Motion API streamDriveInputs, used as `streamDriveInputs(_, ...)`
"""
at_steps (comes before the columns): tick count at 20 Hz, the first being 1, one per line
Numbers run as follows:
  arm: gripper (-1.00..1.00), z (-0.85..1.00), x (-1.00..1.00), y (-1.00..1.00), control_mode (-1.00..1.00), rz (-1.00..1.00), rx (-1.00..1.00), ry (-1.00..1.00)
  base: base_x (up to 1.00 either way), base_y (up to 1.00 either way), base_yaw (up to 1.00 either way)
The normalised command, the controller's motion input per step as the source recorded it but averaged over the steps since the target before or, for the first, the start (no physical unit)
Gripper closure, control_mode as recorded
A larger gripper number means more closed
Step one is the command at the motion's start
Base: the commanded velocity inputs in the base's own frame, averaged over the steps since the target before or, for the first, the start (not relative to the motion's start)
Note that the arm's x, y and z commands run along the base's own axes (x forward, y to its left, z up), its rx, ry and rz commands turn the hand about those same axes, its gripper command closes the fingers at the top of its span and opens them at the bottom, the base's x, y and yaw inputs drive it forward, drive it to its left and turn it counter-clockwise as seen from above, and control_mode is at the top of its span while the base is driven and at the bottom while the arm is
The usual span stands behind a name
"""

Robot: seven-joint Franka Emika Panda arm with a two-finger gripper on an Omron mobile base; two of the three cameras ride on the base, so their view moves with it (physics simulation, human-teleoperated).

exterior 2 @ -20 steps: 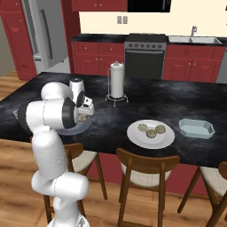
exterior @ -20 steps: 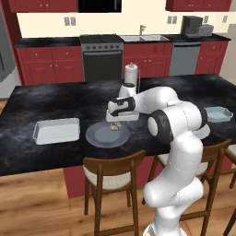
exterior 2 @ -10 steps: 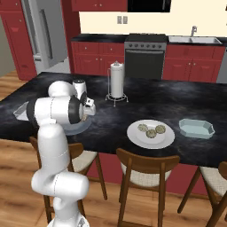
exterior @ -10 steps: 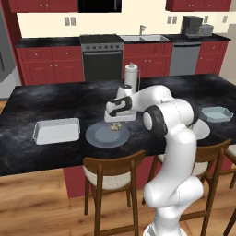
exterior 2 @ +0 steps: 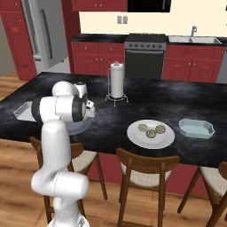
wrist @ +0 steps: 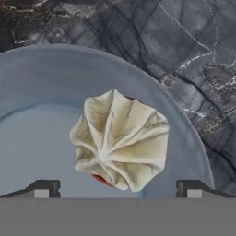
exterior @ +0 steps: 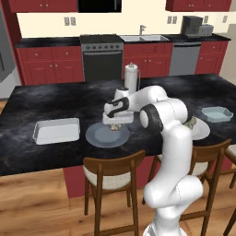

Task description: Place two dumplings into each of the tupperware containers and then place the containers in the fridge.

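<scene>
Near the grey plate's rim sits one dumpling, framed between the gripper's wide-apart jaws, apparently lined up for a straight-down pinch.

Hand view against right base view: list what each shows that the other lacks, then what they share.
Hand view alone: a pleated dumpling on the grey plate, the open gripper just above it.
Right base view alone: a white plate with three dumplings, the blue-green tub, a paper towel stand, the fridge.
Shared: the grey plate and the black marbled counter.
</scene>
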Motion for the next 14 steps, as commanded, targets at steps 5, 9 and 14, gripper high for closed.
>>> streamDriveInputs(5, -1.00, -0.13, 0.15, 0.02, -1.00, 0.00, 0.00, 0.02, 0.00, 0.00, 0.00)
streamDriveInputs(9, -1.00, -0.10, 0.29, 0.00, -1.00, 0.00, 0.00, 0.00, 0.00, 0.00, 0.00)
streamDriveInputs(14, -1.00, -0.03, 0.14, 0.00, -1.00, 0.00, 0.00, 0.00, 0.00, 0.00, 0.00)
